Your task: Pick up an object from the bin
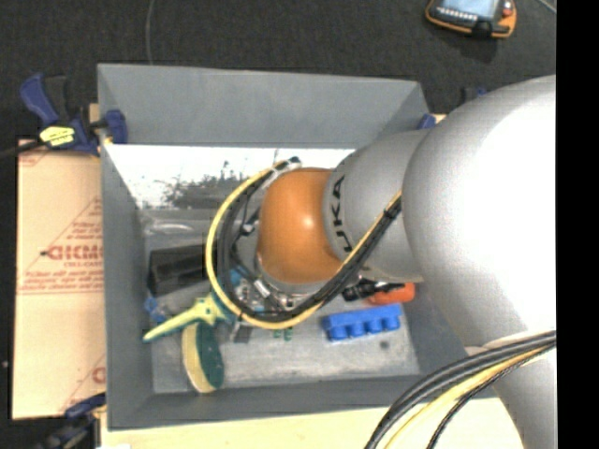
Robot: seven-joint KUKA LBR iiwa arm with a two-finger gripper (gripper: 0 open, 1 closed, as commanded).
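At lower left, curved yellow tool [178,324]

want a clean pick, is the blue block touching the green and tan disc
Apart. The camera view shows a stretch of bare bin floor between the blue block and the green and tan disc.

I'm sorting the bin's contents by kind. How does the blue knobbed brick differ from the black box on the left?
Colour: the blue brick is bright blue, the black box dark.
Surface: the brick has a row of knobs along its upper edge; the box looks plain.
Bulk: the box looks bulkier than the brick.
Both are oblong blocks lying on the floor of the bin.
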